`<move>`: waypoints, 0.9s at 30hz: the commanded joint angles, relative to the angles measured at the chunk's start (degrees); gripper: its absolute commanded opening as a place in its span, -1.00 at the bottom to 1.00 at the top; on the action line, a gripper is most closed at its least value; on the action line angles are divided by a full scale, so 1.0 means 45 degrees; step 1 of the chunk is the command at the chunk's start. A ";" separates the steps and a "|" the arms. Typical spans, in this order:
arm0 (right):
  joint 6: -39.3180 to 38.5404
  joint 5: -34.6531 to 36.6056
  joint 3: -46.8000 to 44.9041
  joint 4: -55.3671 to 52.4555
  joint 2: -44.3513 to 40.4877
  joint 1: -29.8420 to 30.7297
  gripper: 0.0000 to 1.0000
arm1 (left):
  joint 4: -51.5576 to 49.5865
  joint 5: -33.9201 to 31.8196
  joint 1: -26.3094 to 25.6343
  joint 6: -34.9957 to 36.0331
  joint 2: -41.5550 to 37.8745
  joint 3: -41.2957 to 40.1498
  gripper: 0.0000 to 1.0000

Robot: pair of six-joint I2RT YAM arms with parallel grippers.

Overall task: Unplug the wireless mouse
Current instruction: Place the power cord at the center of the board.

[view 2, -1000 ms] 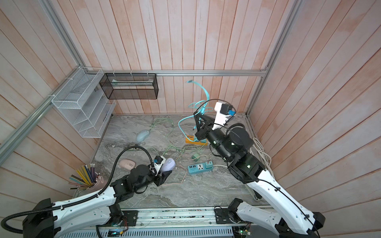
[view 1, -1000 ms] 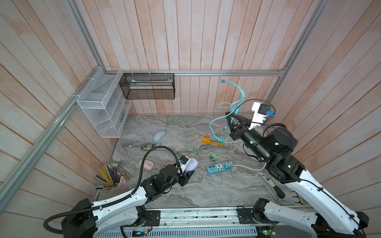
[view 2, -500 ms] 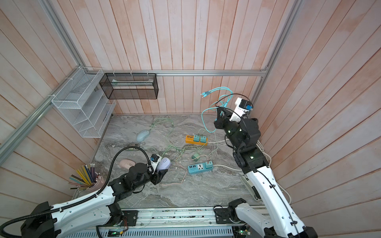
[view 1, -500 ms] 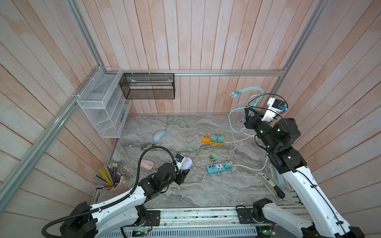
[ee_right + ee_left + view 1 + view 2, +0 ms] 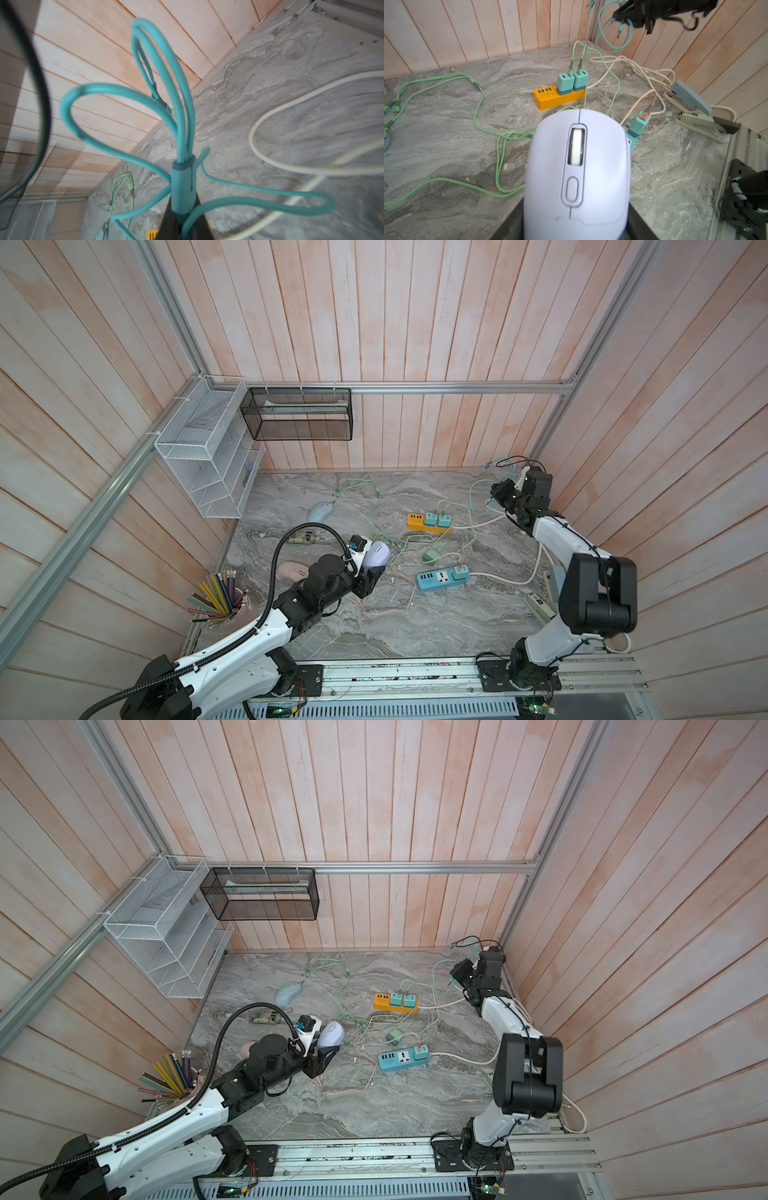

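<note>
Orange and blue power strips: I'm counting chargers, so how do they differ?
The orange power strip carries two teal adapters; the blue power strip carries one adapter. Green cables feed the orange strip's adapters; a pink cable feeds the blue's. Both lie flat on the table.

An orange power strip (image 5: 417,522) carrying two teal chargers (image 5: 438,519) sits on the surface (image 5: 415,626), a blue power strip (image 5: 436,580) before it; a pencil cup (image 5: 240,611) stands left.

Lilac mouse (image 5: 377,554) gripped, teal cable (image 5: 471,497) dangling
</note>
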 commanded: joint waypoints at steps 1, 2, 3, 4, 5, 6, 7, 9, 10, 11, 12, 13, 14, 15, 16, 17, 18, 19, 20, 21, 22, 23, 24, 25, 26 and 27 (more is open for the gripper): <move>0.0366 -0.1475 0.2189 0.0966 0.1993 -0.0016 -1.00 | 0.0231 0.0725 0.0289 0.0176 -0.0407 0.0354 -0.41; 0.0369 -0.1696 0.2750 0.0996 0.2605 0.0066 -1.00 | 0.0217 0.0783 0.0351 0.0118 -0.0562 0.0316 -0.41; 0.0236 -0.1746 0.3590 0.0702 0.3250 0.0215 -1.00 | 0.0216 0.0879 0.0428 0.0059 -0.0698 0.0239 -0.41; 0.0000 -0.1646 0.4460 0.0183 0.3858 0.0361 -1.00 | 0.0246 0.0932 0.0485 0.0009 -0.0821 0.0176 -0.41; -0.0138 -0.1613 0.5191 -0.0221 0.4349 0.0457 -1.00 | 0.0236 0.0958 0.0532 -0.0022 -0.0905 0.0121 -0.41; -0.0190 -0.1613 0.5903 -0.0660 0.4866 0.0528 -1.00 | 0.0217 0.0974 0.0570 -0.0040 -0.0935 0.0078 -0.41; -0.0167 -0.1598 0.6470 -0.0963 0.5304 0.0573 -1.00 | 0.0192 0.0993 0.0604 -0.0051 -0.0934 0.0029 -0.41; 0.0005 -0.1541 0.7088 -0.1403 0.5828 0.0625 -1.00 | 0.0177 0.1037 0.0674 -0.0070 -0.0908 -0.0037 -0.41; 0.0069 -0.1399 0.7219 -0.1550 0.5975 0.0627 -1.00 | 0.0193 0.1073 0.0712 -0.0069 -0.0897 -0.0078 -0.41; 0.0070 -0.1276 0.7250 -0.1633 0.6038 0.0661 -1.00 | 0.0243 0.1104 0.0714 -0.0089 -0.0884 -0.0098 -0.41; 0.0017 -0.1106 0.7252 -0.1755 0.6030 0.0724 -1.00 | 0.0276 0.1132 0.0733 -0.0095 -0.0868 -0.0134 -0.41; -0.0087 -0.0968 0.7227 -0.1892 0.6038 0.0776 -1.00 | 0.0333 0.1135 0.0735 -0.0120 -0.0847 -0.0159 -0.41; -0.0174 -0.0868 0.7188 -0.1967 0.6020 0.0822 -1.00 | 0.0353 0.1145 0.0734 -0.0129 -0.0816 -0.0171 -0.41; -0.0284 -0.0757 0.7084 -0.2033 0.5969 0.0864 -0.98 | 0.0405 0.1158 0.0734 -0.0124 -0.0785 -0.0180 -0.41; -0.0354 -0.0660 0.6930 -0.2043 0.5903 0.0911 -0.96 | 0.0435 0.1188 0.0753 -0.0129 -0.0747 -0.0163 -0.41; -0.0385 -0.0558 0.6739 -0.1995 0.5797 0.0949 -0.95 | 0.0438 0.1203 0.0753 -0.0129 -0.0702 -0.0164 -0.41; -0.0427 -0.0456 0.6424 -0.1867 0.5656 0.0979 -0.92 | 0.0441 0.1222 0.0739 -0.0129 -0.0672 -0.0144 -0.41; -0.0427 -0.0377 0.6160 -0.1713 0.5523 0.1025 -0.85 | 0.0431 0.1223 0.0753 -0.0119 -0.0664 -0.0120 -0.41; -0.0442 -0.0300 0.5839 -0.1569 0.5384 0.1022 -0.75 | 0.0412 0.1229 0.0753 -0.0114 -0.0682 -0.0119 -0.41; -0.0462 -0.0220 0.5624 -0.1479 0.5264 0.1033 -0.60 | 0.0385 0.1221 0.0754 -0.0110 -0.0709 -0.0120 -0.41; -0.0497 -0.0158 0.5472 -0.1435 0.5176 0.1044 -0.46 | 0.0364 0.1230 0.0754 -0.0110 -0.0740 -0.0117 -0.41; -0.0561 -0.0032 0.5303 -0.1416 0.5040 0.1043 -0.34 | 0.0325 0.1217 0.0754 -0.0110 -0.0798 -0.0124 -0.41; -0.0614 0.0124 0.5122 -0.1379 0.4896 0.1053 -0.29 | 0.0282 0.1215 0.0754 -0.0110 -0.0867 -0.0121 -0.41; -0.0658 0.0268 0.4949 -0.1328 0.4727 0.1066 -0.27 | 0.0225 0.1198 0.0754 -0.0092 -0.0921 -0.0122 -0.41; -0.0678 0.0483 0.4633 -0.1199 0.4445 0.1083 -0.26 | 0.0174 0.1166 0.0751 -0.0090 -0.0972 -0.0121 -0.41; -0.0687 0.0698 0.4353 -0.1048 0.4173 0.1084 -0.25 | 0.0117 0.1135 0.0777 -0.0090 -0.1036 -0.0138 -0.40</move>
